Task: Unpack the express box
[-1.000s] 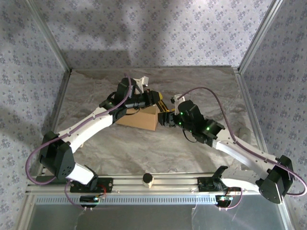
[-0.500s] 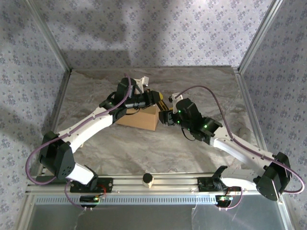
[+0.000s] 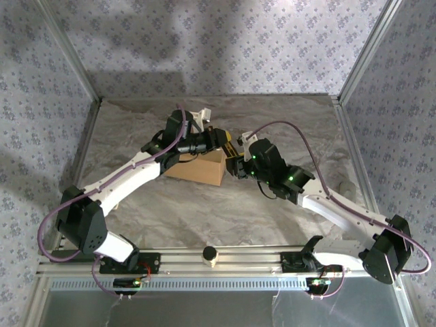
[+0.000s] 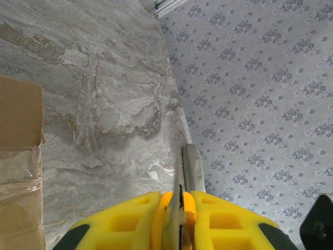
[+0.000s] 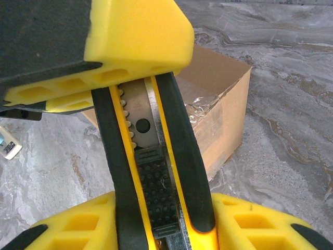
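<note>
Top external view: the express box (image 3: pixel 197 168) sits mid-counter (image 3: pixel 204 218), still taped. The bent right arm has pushed in beside it, the right fingers (image 5: pixel 78 229) narrowing around the box cutter (image 5: pixel 151 156); whether they grip yet, I cannot tell. Reaching over the box, the left fingers (image 5: pixel 135 36) are clenched on its blade end, so this is likely a handover.

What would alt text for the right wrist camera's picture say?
A yellow-and-black box cutter runs up the middle, its handle between the right end effector's yellow fingers and its far end under the left end effector. Behind it a taped cardboard box sits on a grey marbled table.
</note>
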{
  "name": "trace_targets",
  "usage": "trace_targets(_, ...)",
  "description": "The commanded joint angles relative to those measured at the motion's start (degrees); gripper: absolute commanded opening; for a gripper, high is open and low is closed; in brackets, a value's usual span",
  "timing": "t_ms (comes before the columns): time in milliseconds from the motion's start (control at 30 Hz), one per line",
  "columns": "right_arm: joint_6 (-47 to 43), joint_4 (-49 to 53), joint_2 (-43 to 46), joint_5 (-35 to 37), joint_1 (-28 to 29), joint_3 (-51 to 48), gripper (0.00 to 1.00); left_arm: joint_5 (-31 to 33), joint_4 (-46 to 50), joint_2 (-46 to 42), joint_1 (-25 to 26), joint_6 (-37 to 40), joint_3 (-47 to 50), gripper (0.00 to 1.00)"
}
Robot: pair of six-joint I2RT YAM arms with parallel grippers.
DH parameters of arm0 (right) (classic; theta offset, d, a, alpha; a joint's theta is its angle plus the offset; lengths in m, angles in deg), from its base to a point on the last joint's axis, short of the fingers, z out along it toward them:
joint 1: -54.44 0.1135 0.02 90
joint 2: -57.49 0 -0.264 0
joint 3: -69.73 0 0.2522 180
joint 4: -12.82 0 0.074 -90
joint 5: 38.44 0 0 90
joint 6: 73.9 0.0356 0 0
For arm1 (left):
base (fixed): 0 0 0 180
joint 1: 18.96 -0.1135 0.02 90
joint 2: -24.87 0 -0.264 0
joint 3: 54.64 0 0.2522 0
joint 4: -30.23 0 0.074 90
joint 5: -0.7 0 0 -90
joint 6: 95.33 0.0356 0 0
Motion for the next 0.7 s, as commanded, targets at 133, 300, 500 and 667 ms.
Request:
trace_targets(133,2.22,0.24,0.46,3.14,-1.27,2.22,0.00,-3.20,-0.58,0.64,0.29,-1.76,-3.95,0.05)
trace_targets(300,3.32,-0.14,1.08,3.66,-1.14,1.84,0.00,-2.32,-0.49,-0.20,0.24,-1.74,-3.73,0.37)
trace_targets(500,5.23,1.62,0.65,4.19,-1.62,2.14,0.00,-1.01,-0.53,-1.90,0.32,-1.94,-2.38,0.59)
trace_targets(667,7.16,2.35,0.55,5.69,-1.79,2.15,0.00,-0.39,-0.40,-3.95,-0.02,-1.28,-0.39,0.67)
